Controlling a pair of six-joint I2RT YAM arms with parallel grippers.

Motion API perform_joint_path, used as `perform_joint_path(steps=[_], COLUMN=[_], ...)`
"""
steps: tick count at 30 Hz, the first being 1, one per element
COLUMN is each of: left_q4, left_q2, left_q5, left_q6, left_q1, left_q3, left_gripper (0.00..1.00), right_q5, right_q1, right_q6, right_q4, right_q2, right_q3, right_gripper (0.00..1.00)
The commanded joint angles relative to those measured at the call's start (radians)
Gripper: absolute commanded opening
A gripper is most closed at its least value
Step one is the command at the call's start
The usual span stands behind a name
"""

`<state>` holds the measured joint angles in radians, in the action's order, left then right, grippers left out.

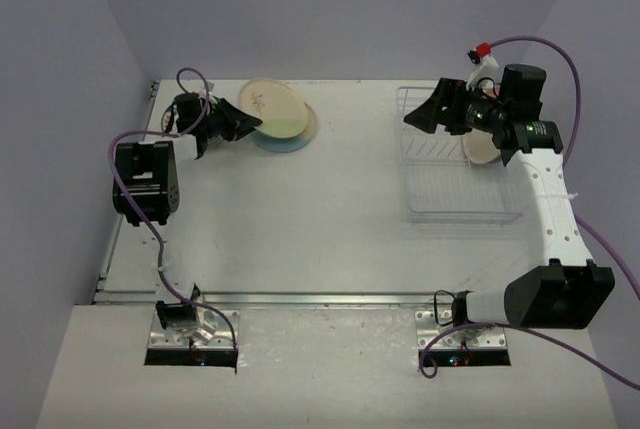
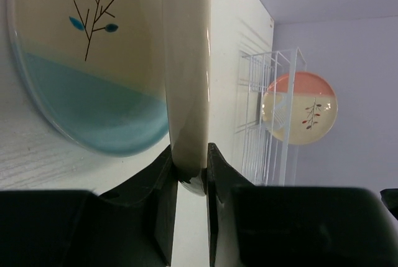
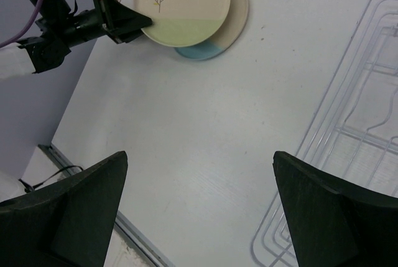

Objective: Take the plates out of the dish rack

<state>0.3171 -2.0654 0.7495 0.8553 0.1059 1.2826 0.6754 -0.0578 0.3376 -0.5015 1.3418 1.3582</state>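
Observation:
My left gripper (image 1: 243, 121) is shut on the rim of a cream and pale green plate (image 1: 273, 109) with a twig drawing. It holds the plate low and nearly flat over a cream and light blue plate (image 1: 300, 137) lying at the table's back left. In the left wrist view the fingers (image 2: 163, 180) pinch the plate's edge (image 2: 186, 61), with the blue plate (image 2: 81, 74) beside it. My right gripper (image 1: 422, 115) is open and empty above the dish rack (image 1: 455, 199). A pinkish and cream plate (image 1: 484, 151) stands upright in the rack; it also shows in the left wrist view (image 2: 301, 108).
The right wrist view looks down on bare table, with the rack's wire rails (image 3: 354, 142) at right, both stacked plates (image 3: 183, 2) at top and the left gripper (image 3: 118, 21). The walls close off the back and sides.

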Motion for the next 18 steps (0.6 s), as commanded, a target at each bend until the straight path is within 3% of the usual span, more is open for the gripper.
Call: perform_joint_path(steps=[1,11,18], left_q4=[0.171,0.143,0.010], left_q2=[0.003,-0.029,-0.047], left_q5=[0.075,0.098,0.053], left_q6=[0.026,0.038,-0.051], left_q1=[0.000,-0.003,-0.012], left_q3=[0.083,0.072,0.094], left_gripper=[0.00,0.00,0.03], right_q5=[-0.025,-0.046,-0.044], right_q1=[-0.008,-0.010,-0.011], right_q6=[-0.037,-0.041,-0.040], right_q4=[-0.016,-0.030,-0.034], right_q2=[-0.026,-0.016,-0.011], right_q3=[0.038,0.049,0.044], right_gripper=[0.99,0.99,0.99])
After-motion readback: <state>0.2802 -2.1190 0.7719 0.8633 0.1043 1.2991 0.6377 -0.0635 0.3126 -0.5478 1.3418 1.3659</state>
